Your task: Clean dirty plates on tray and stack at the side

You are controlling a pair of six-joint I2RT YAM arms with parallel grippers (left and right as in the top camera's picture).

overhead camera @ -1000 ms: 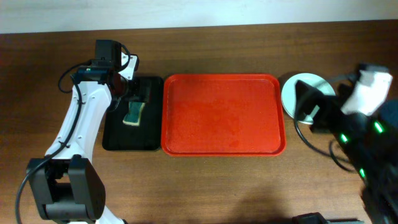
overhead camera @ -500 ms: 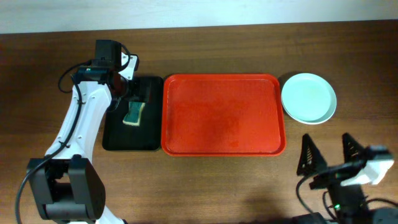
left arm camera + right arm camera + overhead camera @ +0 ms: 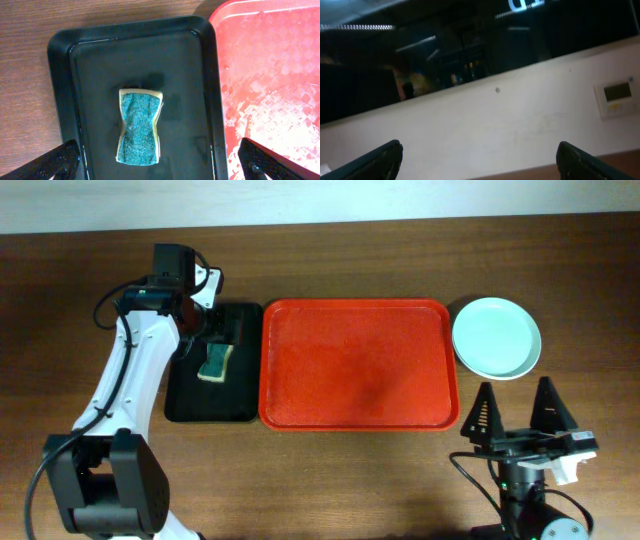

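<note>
The red tray [image 3: 360, 365] lies in the middle of the table with nothing on it; its left part shows in the left wrist view [image 3: 270, 75]. A pale mint plate [image 3: 496, 337] rests on the table just right of the tray; whether other plates lie under it I cannot tell. My left gripper [image 3: 222, 330] hangs open over a green sponge [image 3: 215, 362], its fingertips wide apart on either side [image 3: 160, 162]. My right gripper [image 3: 515, 412] stands open and empty near the front right, below the plate. Its wrist view [image 3: 480, 162] faces a pale wall.
The sponge [image 3: 140, 125] lies on a small black tray [image 3: 190, 395] right beside the red tray's left edge. The black tray [image 3: 90, 65] fills most of the left wrist view. Bare wooden table surrounds both trays.
My right arm has pulled back from over the plate to the front right of the table, leaving the plate in full view. The left arm has not moved.
</note>
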